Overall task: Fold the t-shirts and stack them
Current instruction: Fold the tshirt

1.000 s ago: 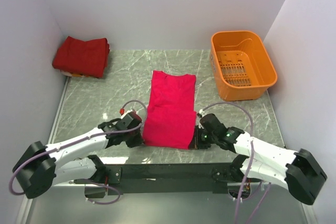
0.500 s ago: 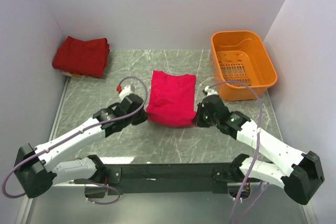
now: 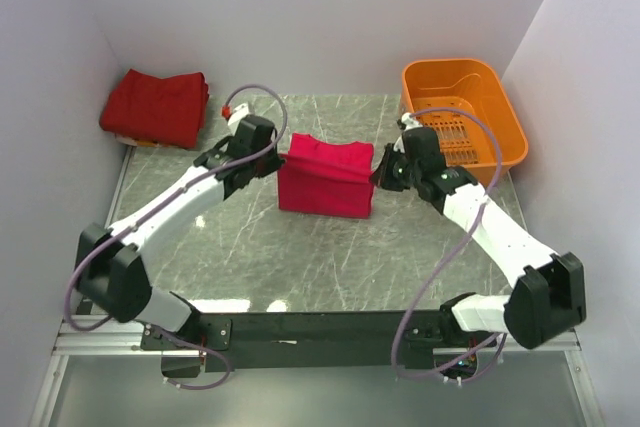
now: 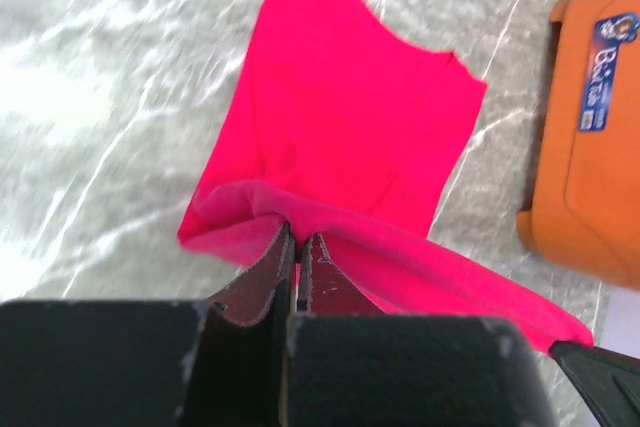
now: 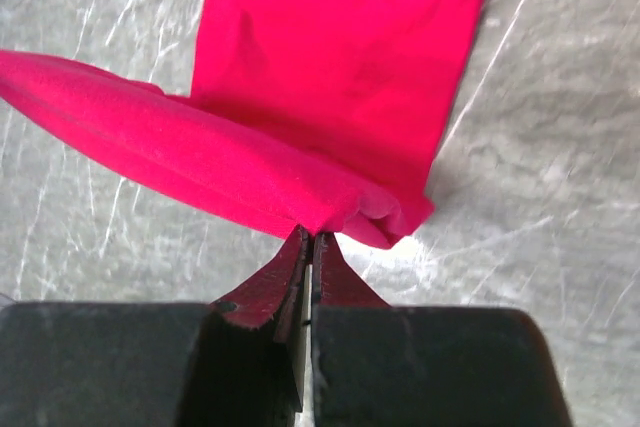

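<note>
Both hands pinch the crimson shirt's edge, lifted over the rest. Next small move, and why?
The left hand and right hand each pinch a corner of the crimson t-shirt, its edge raised over the flat half. So probably lower both together until that edge lands on it, then open.

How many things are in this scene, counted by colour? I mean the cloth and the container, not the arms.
bright pinkish-red t-shirt: 1
dark red pile of folded cloth: 1 (the number of pieces in it cannot be told)
orange basket: 1
Total: 3
</note>
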